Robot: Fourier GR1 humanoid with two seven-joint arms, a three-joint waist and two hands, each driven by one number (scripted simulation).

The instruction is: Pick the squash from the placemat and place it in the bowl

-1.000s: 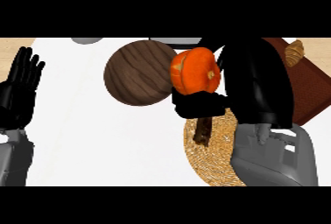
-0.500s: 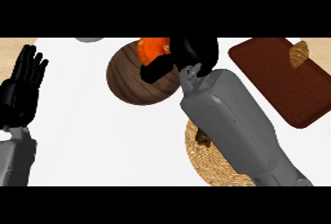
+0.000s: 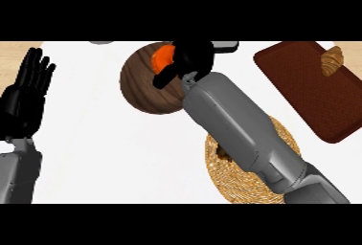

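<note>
Nearest me, the woven placemat [image 3: 244, 174] lies with a small brown item on it under my right forearm. My left hand [image 3: 27, 98] rests open at the left edge, fingers up. Farther out, my right hand [image 3: 185, 60] curls round the orange squash [image 3: 164, 57], holding it over the wooden bowl [image 3: 148, 88], toward its far rim. Half a second ago it was carrying the squash in over that rim.

A brown tray [image 3: 311, 91] lies on the white tabletop [image 3: 106, 143] at 2 o'clock. A croissant [image 3: 331, 61] rests on the tray's far corner.
</note>
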